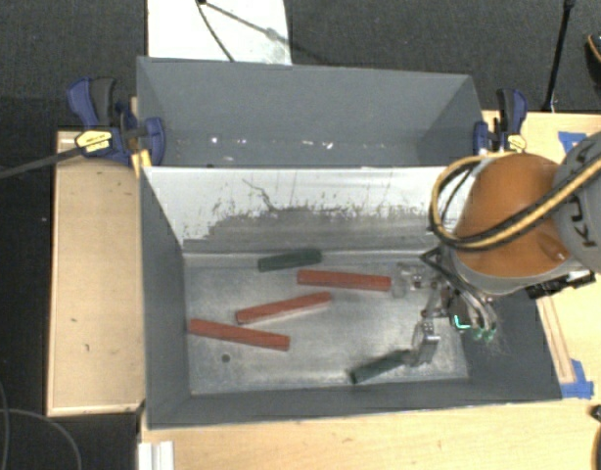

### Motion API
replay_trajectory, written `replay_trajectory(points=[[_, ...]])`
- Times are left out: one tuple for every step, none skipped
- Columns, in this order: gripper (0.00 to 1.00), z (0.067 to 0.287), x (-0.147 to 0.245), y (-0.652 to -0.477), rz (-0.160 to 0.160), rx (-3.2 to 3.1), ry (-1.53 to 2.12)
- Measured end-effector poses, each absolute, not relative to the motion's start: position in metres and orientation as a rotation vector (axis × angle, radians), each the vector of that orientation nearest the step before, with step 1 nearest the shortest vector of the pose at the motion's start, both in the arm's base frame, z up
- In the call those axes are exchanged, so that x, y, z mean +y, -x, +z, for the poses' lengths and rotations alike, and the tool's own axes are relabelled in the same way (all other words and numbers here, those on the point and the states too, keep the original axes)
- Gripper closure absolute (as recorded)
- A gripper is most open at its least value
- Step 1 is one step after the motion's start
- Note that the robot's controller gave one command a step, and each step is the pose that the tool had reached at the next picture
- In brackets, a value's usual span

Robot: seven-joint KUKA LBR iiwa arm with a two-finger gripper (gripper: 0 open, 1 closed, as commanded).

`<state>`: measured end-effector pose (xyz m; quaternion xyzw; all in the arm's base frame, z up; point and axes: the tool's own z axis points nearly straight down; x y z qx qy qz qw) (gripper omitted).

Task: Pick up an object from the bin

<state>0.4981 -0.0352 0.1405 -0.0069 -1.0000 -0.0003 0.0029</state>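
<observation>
My gripper [422, 351] is low in the bin's right front corner, under the orange cover. Its tip is at the right end of a dark green bar [381, 368] that lies slanted on the floor near the front wall. Whether it touches the bar I cannot tell. A red-brown bar [345, 281] lies just left of the gripper, further back, with its right end near the gripper body.
Two more red-brown bars [283, 308] [239, 335] lie left of centre on the floor. A second dark green bar [290, 259] rests near the back wall. The arm with its orange cover and cables overhangs the bin's right wall.
</observation>
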Motion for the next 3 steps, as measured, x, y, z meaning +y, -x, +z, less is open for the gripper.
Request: replay_trajectory(points=[[0.0,0.071,-0.042,-0.485,0.0,-3.139,-0.259],[1.0,0.07,-0.042,-0.483,0.0,-3.133,-0.264],[1.0,0.219,-0.056,-0.519,0.005,-3.094,-0.602]])
